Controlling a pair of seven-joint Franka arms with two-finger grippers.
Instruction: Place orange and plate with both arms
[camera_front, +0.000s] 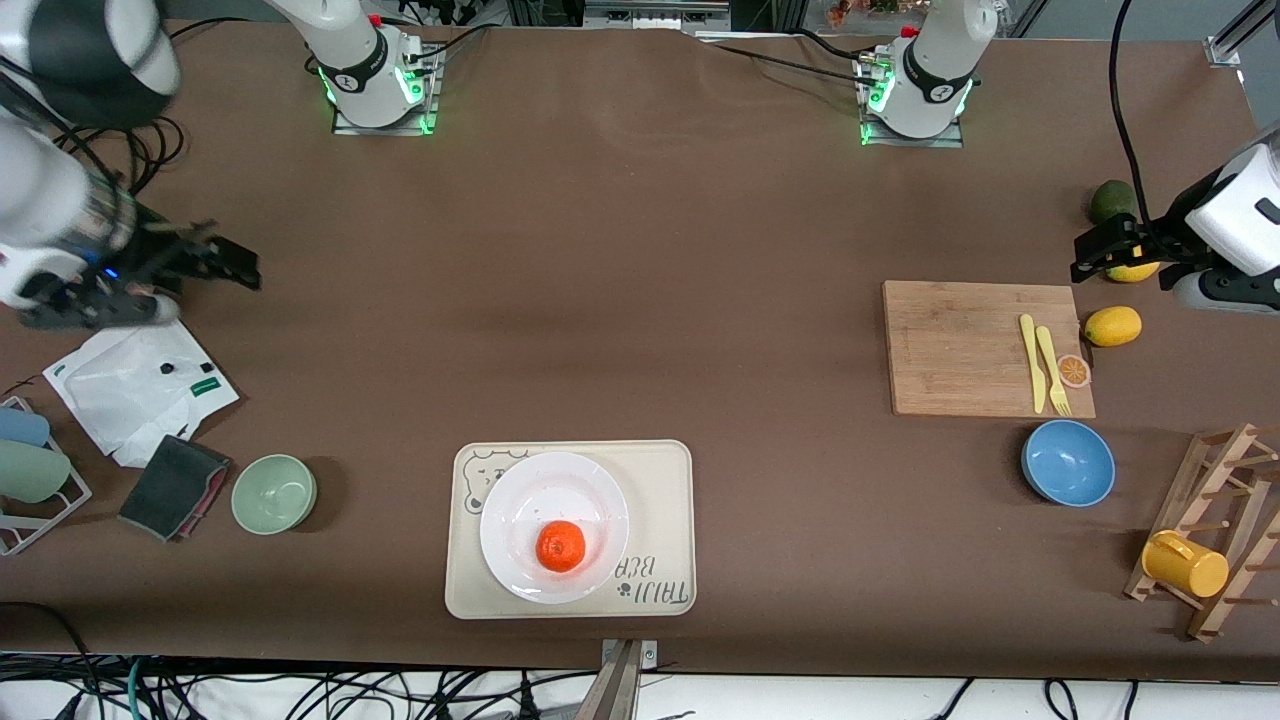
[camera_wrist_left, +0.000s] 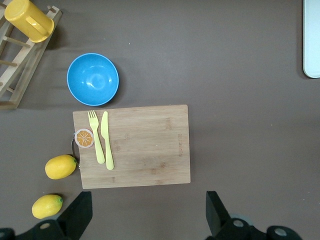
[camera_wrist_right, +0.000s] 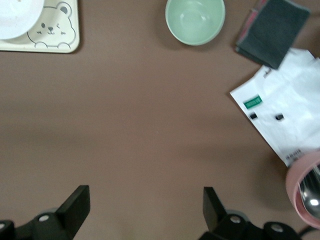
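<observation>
The orange (camera_front: 560, 546) lies on the white plate (camera_front: 512, 520), and the plate sits on the beige bear-print tray (camera_front: 660, 500) near the table's front edge. A rim of the plate (camera_wrist_right: 17, 17) shows in the right wrist view. My left gripper (camera_front: 1100, 248) is open and empty, up over the table at the left arm's end, beside a lemon; in its wrist view (camera_wrist_left: 149, 212) bare table lies between the fingers. My right gripper (camera_front: 215, 260) is open and empty over the right arm's end, above the white papers; its wrist view (camera_wrist_right: 146, 209) shows bare table.
A wooden cutting board (camera_front: 970, 345) holds a yellow knife, fork and orange-slice disc (camera_front: 1074, 371). Two lemons (camera_front: 1113, 326) and an avocado (camera_front: 1112, 200) lie beside it. A blue bowl (camera_front: 1068, 462), mug rack (camera_front: 1215, 540), green bowl (camera_front: 274, 493), dark cloth (camera_front: 172, 485) and papers (camera_front: 135, 385) are around.
</observation>
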